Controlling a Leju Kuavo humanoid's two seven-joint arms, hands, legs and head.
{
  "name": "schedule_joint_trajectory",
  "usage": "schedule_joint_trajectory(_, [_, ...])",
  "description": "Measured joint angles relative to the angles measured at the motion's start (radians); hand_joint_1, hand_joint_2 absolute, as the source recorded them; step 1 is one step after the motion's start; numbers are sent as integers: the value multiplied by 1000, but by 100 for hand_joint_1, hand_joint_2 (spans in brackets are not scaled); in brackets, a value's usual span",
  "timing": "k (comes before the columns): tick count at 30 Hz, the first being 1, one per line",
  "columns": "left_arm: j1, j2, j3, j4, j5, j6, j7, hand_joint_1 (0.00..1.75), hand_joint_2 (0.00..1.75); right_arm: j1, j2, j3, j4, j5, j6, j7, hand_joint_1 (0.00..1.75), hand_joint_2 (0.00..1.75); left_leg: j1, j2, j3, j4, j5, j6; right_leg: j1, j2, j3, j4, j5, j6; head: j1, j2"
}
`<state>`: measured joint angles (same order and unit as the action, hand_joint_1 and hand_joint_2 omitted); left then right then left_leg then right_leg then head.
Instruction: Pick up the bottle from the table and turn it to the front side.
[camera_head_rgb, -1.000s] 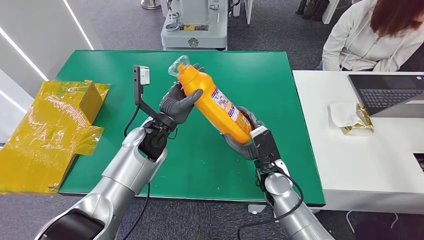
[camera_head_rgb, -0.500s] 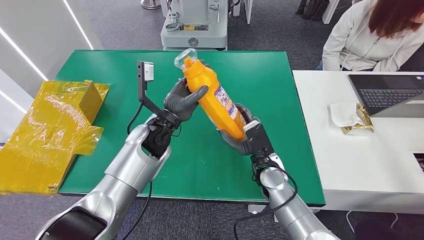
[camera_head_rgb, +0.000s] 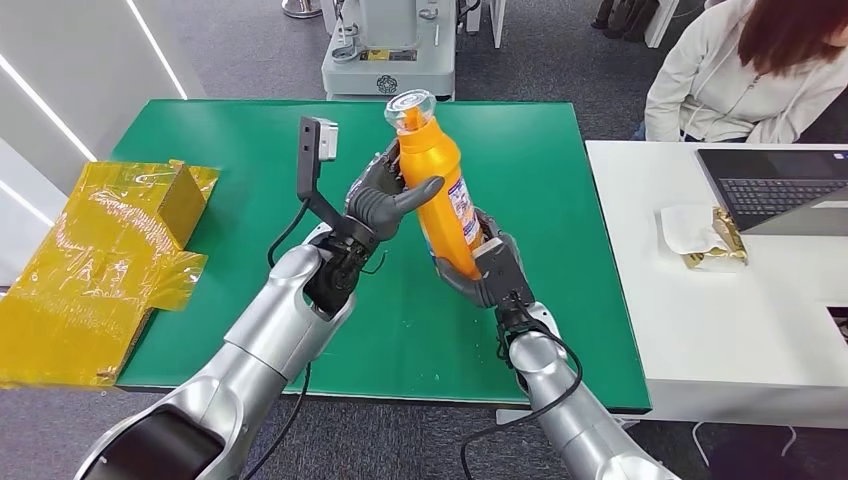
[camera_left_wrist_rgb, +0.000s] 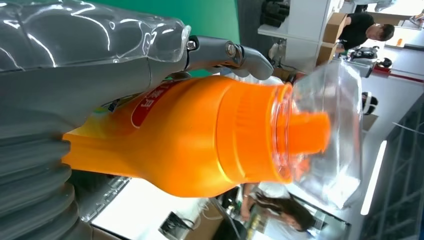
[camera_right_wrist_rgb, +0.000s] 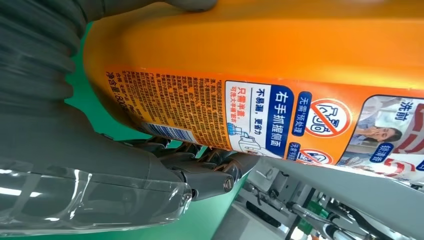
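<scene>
Lab floor, grey carpet, green counter (camera_head_rgb: 180, 130) in front of the robot, white desk (camera_head_rgb: 740, 330) butted against its right side. Nearest: right hand (camera_head_rgb: 480, 268) cups the base of the orange bottle (camera_head_rgb: 437, 190), fingers wrapped around the lower body; right wrist view shows the back label with small print and barcode sitting against that palm. Just beyond it, left hand (camera_head_rgb: 385, 200) rests open against the upper body below the shoulder, thumb across the near face, fingers (camera_left_wrist_rgb: 235, 52) straight along the far side. So only the right hand is closed on the bottle, held clear above mid-counter, nearly upright, top leaning slightly away. Clear cap (camera_head_rgb: 410, 103) over an orange spout, seen close in the left wrist view. Handling guess: rigid moulded plastic, smooth and glossy, so likely slippery under a twist; if full of liquid, it's moderately heavy and bottom-weighted. Best hold is the wide body, one hand low, one hand under the shoulder; avoid the thin clear cap, it looks like it could pop off or crack. Label side visible in head view faces right, so the turn looks unfinished. Left of the counter: yellow wrapped box (camera_head_rgb: 100, 260). Farther right: laptop (camera_head_rgb: 780, 185) and a person (camera_head_rgb: 740, 80) seated at the desk; grey machine base (camera_head_rgb: 390, 50) behind the counter.
</scene>
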<state>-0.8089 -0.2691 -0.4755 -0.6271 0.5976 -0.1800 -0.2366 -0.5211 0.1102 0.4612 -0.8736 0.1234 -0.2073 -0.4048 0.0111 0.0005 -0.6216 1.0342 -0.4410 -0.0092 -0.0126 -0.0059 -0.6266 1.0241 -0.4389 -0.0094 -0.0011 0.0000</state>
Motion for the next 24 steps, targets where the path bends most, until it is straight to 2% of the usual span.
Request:
schedule_joint_trajectory(8, [-11,-10,-33,31,-84,26,-31,0,175,-6,1,-6,35,12,2,-15,175,175,0,0,0,0,0,0,0,0,0,0,0,0,0,0])
schedule_joint_trajectory(14, [-26,-15,-71,59,-240,117,-90,0,175,-23,8,-8,70,11,6,-29,175,175,0,0,0,0,0,0,0,0,0,0,0,0,0,0])
schedule_joint_trajectory(19, [-38,-10,-80,95,-270,115,-88,1,175,-36,14,-8,107,3,15,-35,175,175,0,0,0,0,0,0,0,0,0,0,0,0,0,0])
schedule_joint_trajectory(20, [-39,-9,-81,100,-275,114,-87,20,175,-38,15,-8,113,0,16,-36,175,175,0,0,0,0,0,0,0,0,0,0,0,0,0,0])
schedule_joint_trajectory(23, [-44,-7,-83,112,-294,120,-87,124,175,-42,19,-8,127,-4,16,-36,175,175,0,0,0,0,0,0,0,0,0,0,0,0,0,0])
schedule_joint_trajectory(24, [-45,-7,-84,116,-300,121,-85,142,175,-43,20,-8,130,-5,16,-36,175,175,0,0,0,0,0,0,0,0,0,0,0,0,0,0])
